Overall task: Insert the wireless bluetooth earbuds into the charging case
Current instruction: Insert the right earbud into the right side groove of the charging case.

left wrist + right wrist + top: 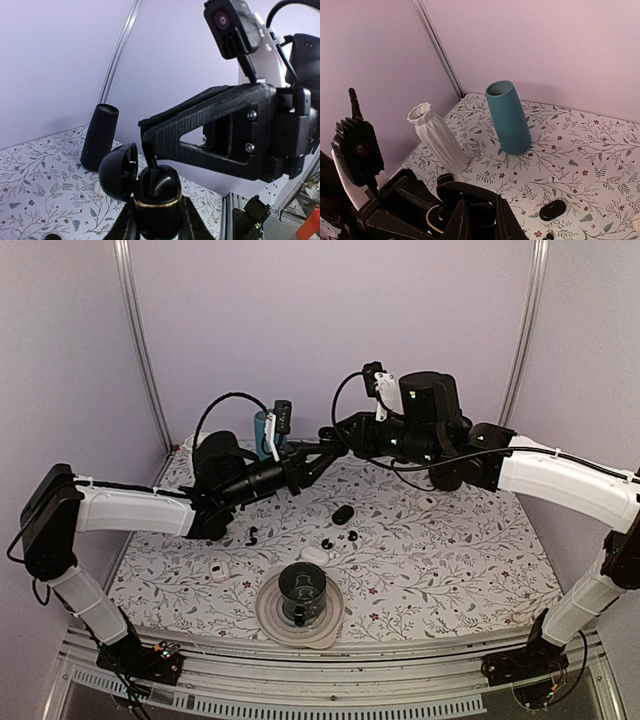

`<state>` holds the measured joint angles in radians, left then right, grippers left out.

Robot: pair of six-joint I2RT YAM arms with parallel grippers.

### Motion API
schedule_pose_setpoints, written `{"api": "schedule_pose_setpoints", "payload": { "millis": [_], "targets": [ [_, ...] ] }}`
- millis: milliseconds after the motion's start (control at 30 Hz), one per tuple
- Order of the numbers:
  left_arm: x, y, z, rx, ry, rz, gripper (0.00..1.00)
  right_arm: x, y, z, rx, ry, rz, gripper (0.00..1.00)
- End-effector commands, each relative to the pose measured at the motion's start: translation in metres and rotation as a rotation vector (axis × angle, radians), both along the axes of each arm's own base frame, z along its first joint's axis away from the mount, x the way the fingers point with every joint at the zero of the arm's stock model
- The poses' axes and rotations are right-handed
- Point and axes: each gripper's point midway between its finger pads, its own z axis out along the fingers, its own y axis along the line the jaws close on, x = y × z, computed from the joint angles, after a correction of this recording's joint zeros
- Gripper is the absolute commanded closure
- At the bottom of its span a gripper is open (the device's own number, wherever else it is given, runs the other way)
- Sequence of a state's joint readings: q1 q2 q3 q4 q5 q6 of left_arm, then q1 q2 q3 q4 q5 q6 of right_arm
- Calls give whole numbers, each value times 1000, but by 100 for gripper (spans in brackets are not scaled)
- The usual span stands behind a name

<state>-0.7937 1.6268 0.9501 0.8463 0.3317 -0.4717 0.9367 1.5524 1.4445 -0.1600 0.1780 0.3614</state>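
Note:
My left gripper [305, 458] [158, 206] is shut on the black charging case [157, 192], which has a gold band. It holds the case upright in the air above the back middle of the table, with the lid [117, 170] swung open to the left. My right gripper [332, 438] [482, 216] meets it from the right, shut on a glossy black earbud [484, 220]. The earbud's stem [149, 152] points down onto the top of the case. More small black earbuds [252, 535] [327, 542] lie loose on the floral cloth below.
A teal vase [507, 117] and a white ribbed vase [437, 140] stand at the back left. A closed black case [342, 513], a white case [314, 555] and small white pieces [219, 571] [428, 502] lie mid-table. A black cup stands on a round plate [268, 612] near the front.

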Motion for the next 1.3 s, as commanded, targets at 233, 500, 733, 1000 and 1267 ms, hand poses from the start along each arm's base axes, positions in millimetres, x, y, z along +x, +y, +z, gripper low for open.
{"api": "schedule_pose_setpoints", "payload": {
  "millis": [233, 500, 733, 1000, 1267],
  "targets": [
    [5, 15, 29, -34, -73, 81, 100, -10, 7, 4, -25, 3, 34, 90],
    [6, 15, 29, -22, -87, 92, 100, -12, 15, 0, -28, 18, 64, 90],
    [7, 17, 33, -20, -111, 103, 100, -13, 18, -4, -35, 28, 70, 90],
    [8, 17, 35, -21, -124, 113, 100, -13, 19, -5, -40, 31, 74, 89],
    [10, 19, 39, -30, -131, 131, 100, -14, 21, -5, -43, 31, 82, 88]
  ]
}}
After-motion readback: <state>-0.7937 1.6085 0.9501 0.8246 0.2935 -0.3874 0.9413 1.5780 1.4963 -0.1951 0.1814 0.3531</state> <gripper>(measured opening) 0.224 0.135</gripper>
